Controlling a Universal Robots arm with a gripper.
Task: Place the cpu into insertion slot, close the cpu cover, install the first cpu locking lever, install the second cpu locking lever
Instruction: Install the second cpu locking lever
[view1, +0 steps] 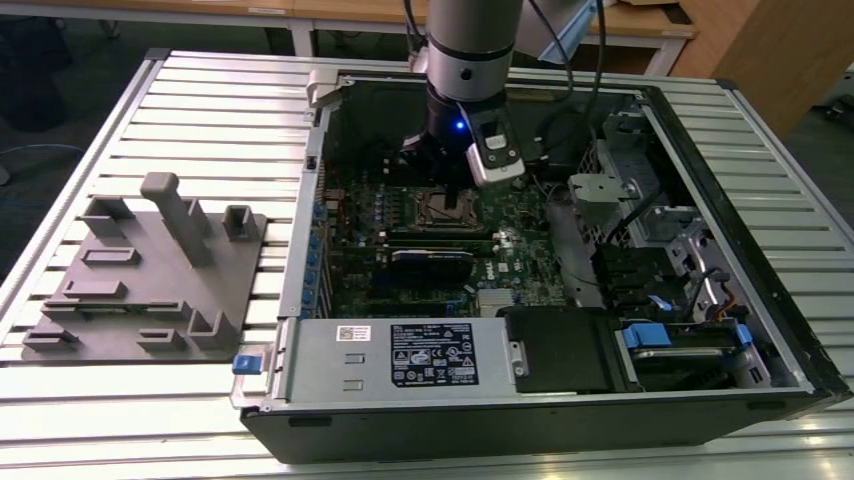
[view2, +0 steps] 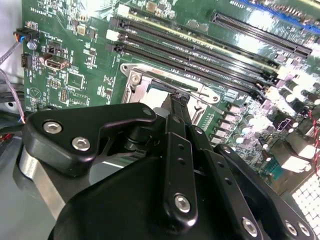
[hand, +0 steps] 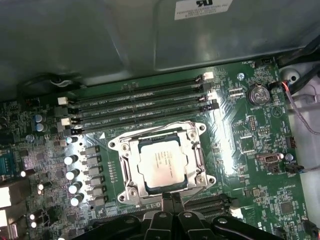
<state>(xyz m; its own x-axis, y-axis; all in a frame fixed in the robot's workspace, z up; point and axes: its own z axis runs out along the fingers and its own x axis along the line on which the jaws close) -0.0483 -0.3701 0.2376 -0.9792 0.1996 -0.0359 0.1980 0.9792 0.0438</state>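
- Gripper (hand: 172, 200), black, fingers pressed together, empty, hovers at the insertion slot's (hand: 116, 167) near edge;
- cpu (hand: 162, 162), dull silver square, seated mid-frame inside the slot;
- cpu cover (hand: 196, 155), thin silvery frame, lies around it;
- long black slots (hand: 140, 105) beyond.

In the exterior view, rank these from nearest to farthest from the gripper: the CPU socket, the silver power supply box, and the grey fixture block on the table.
From the gripper:
1. The insertion slot, just beneath it on the board.
2. The silver power supply box, at the case's near edge.
3. The grey fixture block, outside the case toward the exterior view's left.
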